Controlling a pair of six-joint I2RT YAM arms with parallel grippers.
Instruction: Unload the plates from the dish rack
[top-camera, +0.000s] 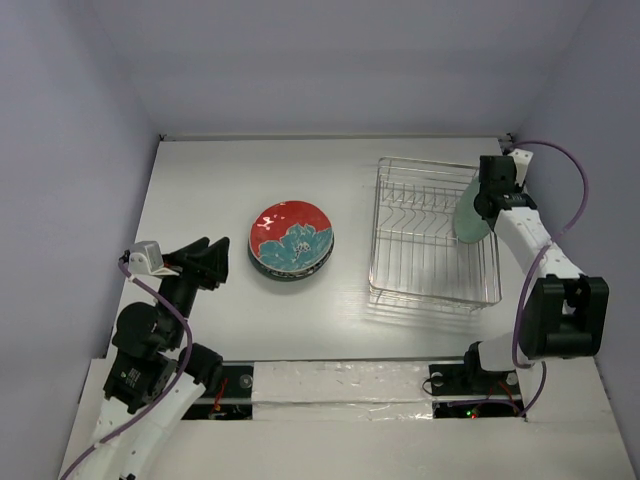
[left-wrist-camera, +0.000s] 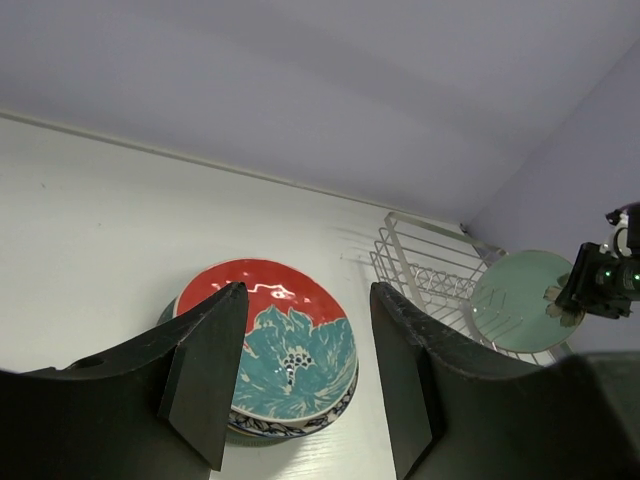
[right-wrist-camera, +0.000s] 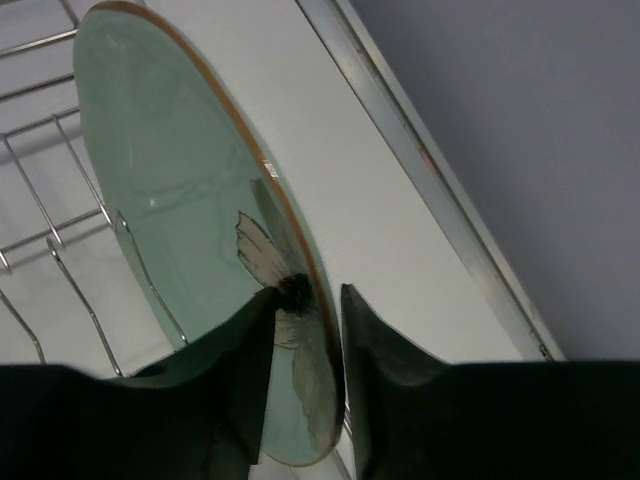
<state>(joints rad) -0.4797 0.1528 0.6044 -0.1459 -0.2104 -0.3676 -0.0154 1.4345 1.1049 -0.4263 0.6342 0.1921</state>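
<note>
A stack of plates lies on the table with the red plate with blue flowers (top-camera: 291, 237) on top; a blue floral rim shows under it in the left wrist view (left-wrist-camera: 290, 340). My left gripper (top-camera: 218, 262) is open and empty just left of the stack, with its jaws (left-wrist-camera: 308, 292) spread wide. The pale green plate (top-camera: 468, 218) stands on edge at the right side of the silvery wire dish rack (top-camera: 425, 296). My right gripper (top-camera: 487, 205) is shut on its rim (right-wrist-camera: 305, 295). The plate's face (right-wrist-camera: 170, 170) leans against the rack wires (right-wrist-camera: 40, 200).
The white table ends in a metal strip (right-wrist-camera: 430, 190) and purple walls just right of and behind the rack. The right arm (top-camera: 545, 270) runs along the rack's right side. The rest of the rack holds no plates.
</note>
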